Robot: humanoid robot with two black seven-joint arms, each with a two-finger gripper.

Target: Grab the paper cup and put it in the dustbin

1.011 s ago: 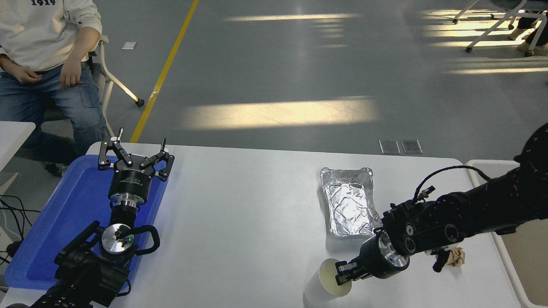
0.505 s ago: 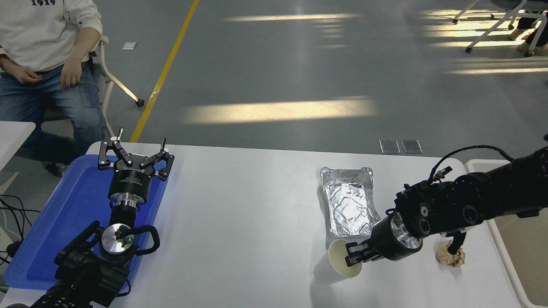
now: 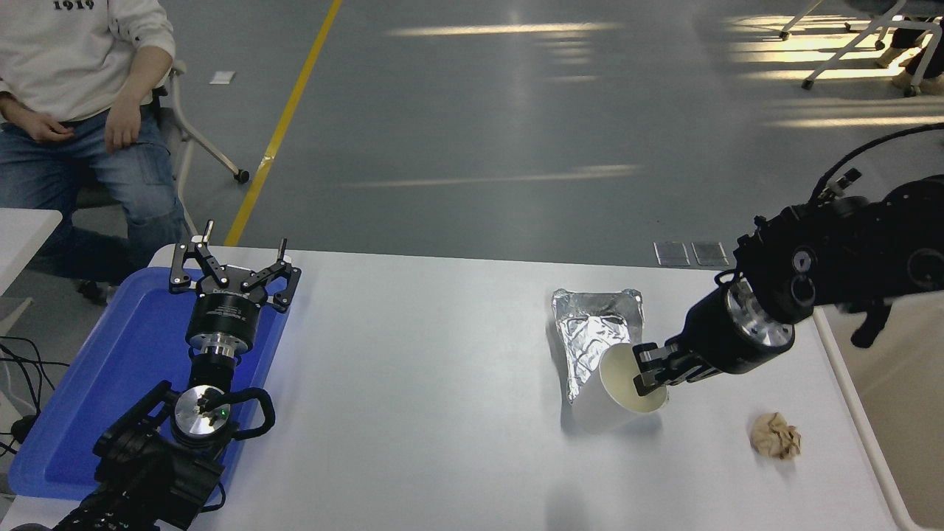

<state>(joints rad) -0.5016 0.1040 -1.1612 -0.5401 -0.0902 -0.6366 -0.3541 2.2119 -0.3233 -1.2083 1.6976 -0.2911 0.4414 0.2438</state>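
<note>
The white paper cup (image 3: 616,391) hangs above the table with its cream inside facing me, in front of the foil tray. My right gripper (image 3: 647,372) is shut on the cup's rim and holds it lifted, its shadow on the table below. The beige dustbin (image 3: 896,413) stands off the table's right edge; only its left rim and part of its inside show. My left gripper (image 3: 234,269) is open and parked over the blue tray at the left.
A crinkled silver foil tray (image 3: 586,332) lies behind the cup. A crumpled brown paper ball (image 3: 775,435) lies at the front right. A flat blue tray (image 3: 110,369) lies at the left. A person (image 3: 74,96) sits at the far left.
My right gripper has lifted the cup and carried it up and to the right, away from the front edge toward the foil tray and the bin. The left arm has not moved.
</note>
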